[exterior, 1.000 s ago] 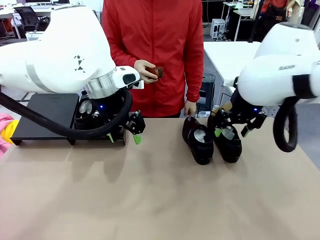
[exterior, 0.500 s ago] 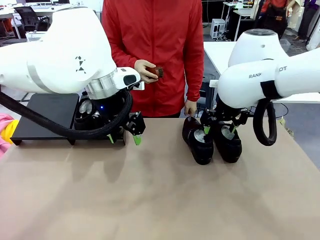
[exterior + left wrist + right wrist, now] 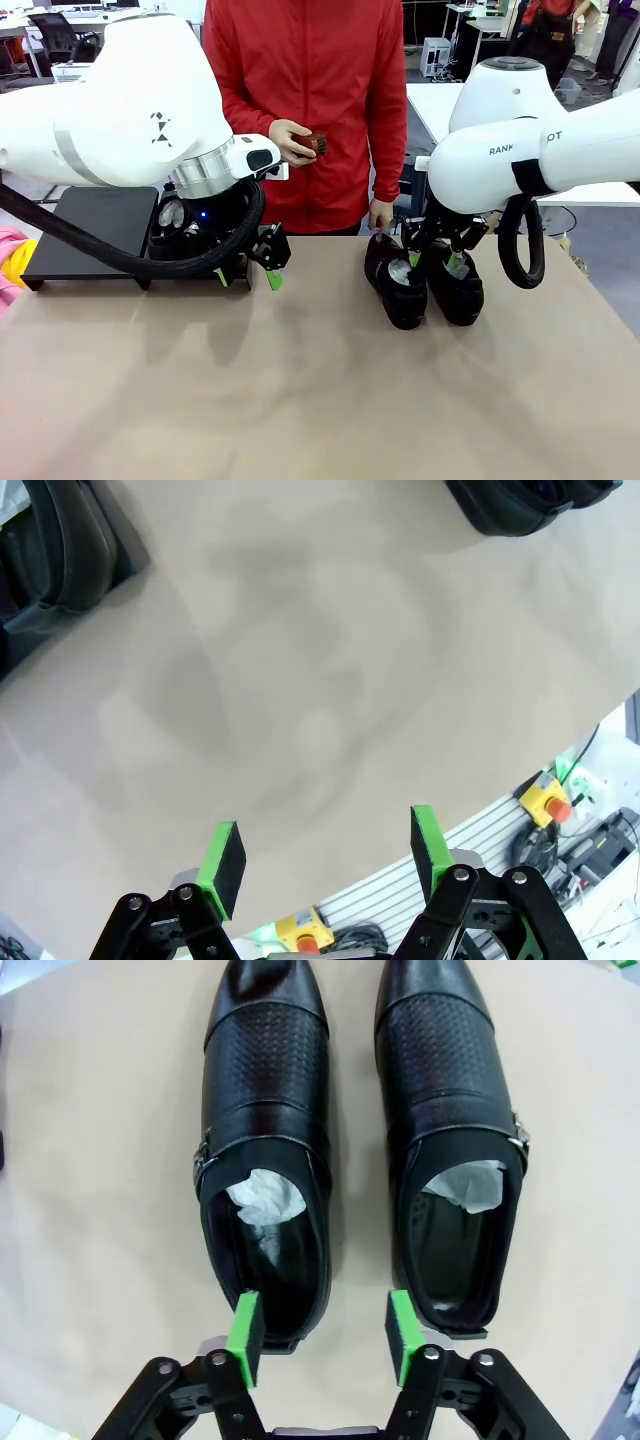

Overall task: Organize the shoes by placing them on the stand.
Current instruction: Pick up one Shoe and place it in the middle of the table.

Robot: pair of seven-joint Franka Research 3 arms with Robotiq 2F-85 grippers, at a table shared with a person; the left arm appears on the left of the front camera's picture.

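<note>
right arm (image 3: 520, 150) lettering: partly legible, "RAN" and "OT", broken by a black band.
left arm (image 3: 150, 125) mark: small black triangle emblem, no letters.

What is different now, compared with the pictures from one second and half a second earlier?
The right gripper moved toward the robot's left and came down at the far end of the two shoes; its open pads now are at the heels of both shoes, not gripping them. The left gripper, open beside the stand, the shoes, and the person's hand with the brush stayed as they were.
</note>
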